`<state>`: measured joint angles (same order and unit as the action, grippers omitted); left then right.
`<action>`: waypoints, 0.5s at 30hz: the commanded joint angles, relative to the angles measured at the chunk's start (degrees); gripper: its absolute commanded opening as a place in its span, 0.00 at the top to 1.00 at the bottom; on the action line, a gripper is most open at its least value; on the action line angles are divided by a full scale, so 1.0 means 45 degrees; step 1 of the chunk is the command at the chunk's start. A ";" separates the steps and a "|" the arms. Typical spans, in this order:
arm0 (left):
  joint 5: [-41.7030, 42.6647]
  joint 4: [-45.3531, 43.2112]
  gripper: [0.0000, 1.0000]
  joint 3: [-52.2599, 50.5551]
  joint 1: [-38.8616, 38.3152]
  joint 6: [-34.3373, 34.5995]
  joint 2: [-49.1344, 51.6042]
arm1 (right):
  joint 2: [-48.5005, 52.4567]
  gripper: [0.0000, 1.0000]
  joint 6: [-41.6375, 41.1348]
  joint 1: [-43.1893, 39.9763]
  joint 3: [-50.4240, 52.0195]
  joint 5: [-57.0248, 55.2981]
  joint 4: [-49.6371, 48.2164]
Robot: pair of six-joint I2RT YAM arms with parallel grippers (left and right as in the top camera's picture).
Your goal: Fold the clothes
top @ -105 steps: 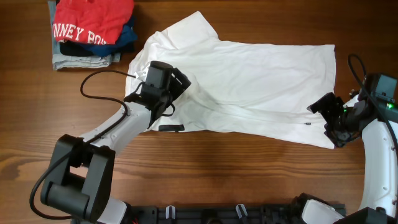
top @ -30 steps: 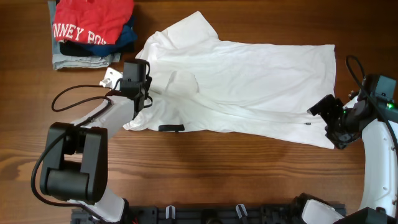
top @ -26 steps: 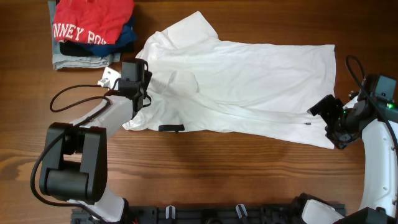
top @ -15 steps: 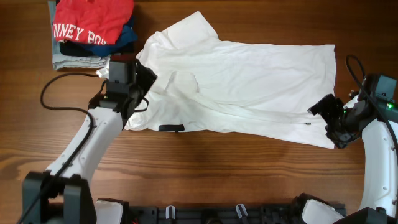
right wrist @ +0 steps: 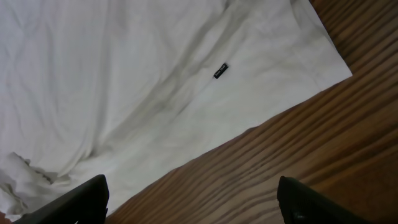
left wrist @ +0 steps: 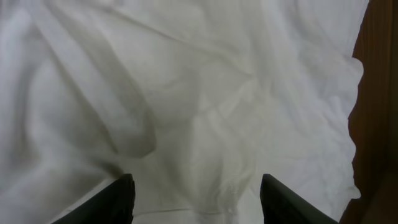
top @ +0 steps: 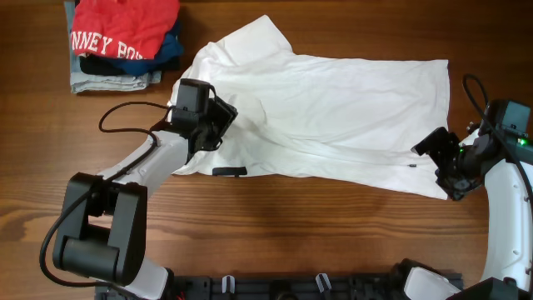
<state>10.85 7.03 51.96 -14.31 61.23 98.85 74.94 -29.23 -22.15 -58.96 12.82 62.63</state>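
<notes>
Right gripper (top: 441, 164): fingers spread, nothing between them, above near-right hem corner of large white thin-fabric short-sleeved T-shirt (top: 350, 108), just right of small dark tag (right wrist: 220, 71). Black-striped patch (top: 229, 172) at shirt's near-left edge. Left gripper (top: 218, 125): 2 fingers apart, empty, over rumpled left part of shirt. Shirt spread across middle of brown wooden table (top: 275, 225). Far left: red garment with white lettering (top: 125, 29) atop folded pile.

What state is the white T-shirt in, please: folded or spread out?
Mostly spread out. The T-shirt lies wide across the table, wrinkled and bunched at its left end; no neat fold shows.
</notes>
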 commanded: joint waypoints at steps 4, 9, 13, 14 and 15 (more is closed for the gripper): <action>-0.0971 -0.0238 0.36 -0.0029 -0.0010 0.0214 0.0772 | -0.0029 0.12 0.0175 0.0053 0.0117 -0.0180 0.0010; -0.1103 -0.0903 0.39 -0.0029 0.0238 0.0209 0.1379 | -0.0029 0.12 0.0408 0.0053 0.0117 -0.0272 0.0092; -0.1103 -0.1059 0.48 -0.0029 0.0685 0.0204 0.1375 | -0.0029 0.12 0.0471 0.0053 0.0117 -0.0277 0.0078; -0.1103 -0.1059 0.48 -0.0029 0.0826 0.0194 0.1375 | -0.0029 0.12 0.0486 0.0053 0.0117 -0.0272 0.0078; -0.1103 -0.1069 0.51 -0.0029 0.1005 0.0155 0.1375 | -0.0029 0.12 0.0491 0.0053 0.0117 -0.0272 0.0083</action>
<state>7.11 2.31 51.99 -11.75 62.04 104.05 74.94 -28.16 -22.15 -58.96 12.80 62.85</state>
